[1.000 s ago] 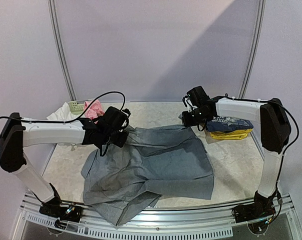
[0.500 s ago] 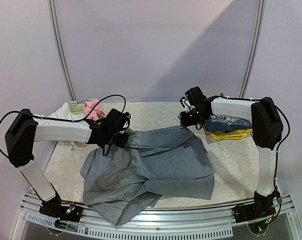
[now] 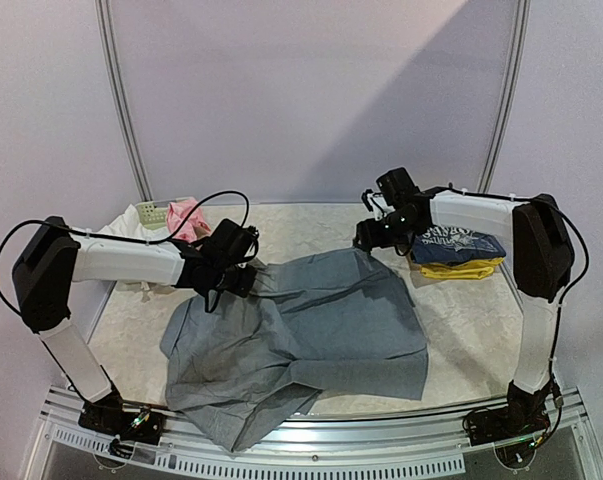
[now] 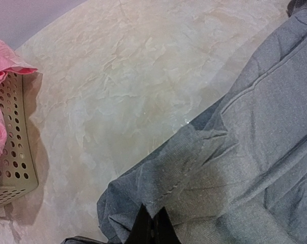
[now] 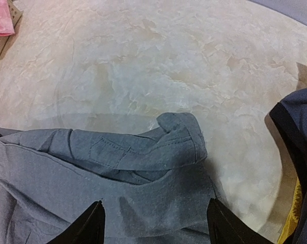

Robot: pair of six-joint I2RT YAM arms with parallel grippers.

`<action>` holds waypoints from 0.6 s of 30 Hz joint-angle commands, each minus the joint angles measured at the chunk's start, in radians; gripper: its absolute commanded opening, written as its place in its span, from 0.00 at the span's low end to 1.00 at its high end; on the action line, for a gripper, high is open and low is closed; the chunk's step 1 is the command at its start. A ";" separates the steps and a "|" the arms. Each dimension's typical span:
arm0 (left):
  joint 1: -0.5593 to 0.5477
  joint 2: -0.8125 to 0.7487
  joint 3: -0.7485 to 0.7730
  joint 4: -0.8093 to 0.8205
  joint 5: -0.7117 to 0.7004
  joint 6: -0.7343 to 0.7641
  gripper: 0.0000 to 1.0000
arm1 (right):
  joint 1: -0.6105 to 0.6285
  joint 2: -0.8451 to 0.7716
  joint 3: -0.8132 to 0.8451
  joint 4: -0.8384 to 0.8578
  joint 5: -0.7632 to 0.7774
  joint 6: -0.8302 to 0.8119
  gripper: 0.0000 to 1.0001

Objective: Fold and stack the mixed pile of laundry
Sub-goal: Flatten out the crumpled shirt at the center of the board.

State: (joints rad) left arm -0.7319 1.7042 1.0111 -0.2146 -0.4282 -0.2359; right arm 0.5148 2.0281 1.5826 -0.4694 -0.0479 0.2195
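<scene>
The left hand point(image 4: 152, 216) grasps the far-left edge of the grey trousers point(image 3: 311, 325); the right hand point(image 5: 154, 203) hangs released above their far-right corner.

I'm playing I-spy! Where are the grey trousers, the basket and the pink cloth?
grey trousers point(image 3: 311, 320): top view, middle of the fabric.
basket point(image 4: 18, 147): left wrist view, its holed wall.
pink cloth point(image 4: 4, 62): left wrist view, its top fold.

Grey trousers point(image 3: 301, 330) lie spread and wrinkled, centrally. Navy printed tee point(image 3: 459, 243) sits folded on a yellow piece point(image 3: 459, 268), right; pink piece point(image 3: 186, 215) far left.
</scene>
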 commanded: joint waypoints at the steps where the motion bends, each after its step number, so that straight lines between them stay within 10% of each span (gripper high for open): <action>1: 0.018 0.009 -0.025 -0.001 -0.034 -0.033 0.00 | -0.003 -0.064 -0.044 0.021 -0.073 0.019 0.70; 18: 0.035 0.010 -0.049 -0.010 0.030 -0.074 0.03 | 0.049 -0.107 -0.353 0.175 -0.191 0.147 0.56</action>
State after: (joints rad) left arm -0.7067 1.7042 0.9806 -0.2222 -0.4465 -0.3000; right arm 0.5320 1.9774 1.2900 -0.3408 -0.2291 0.3183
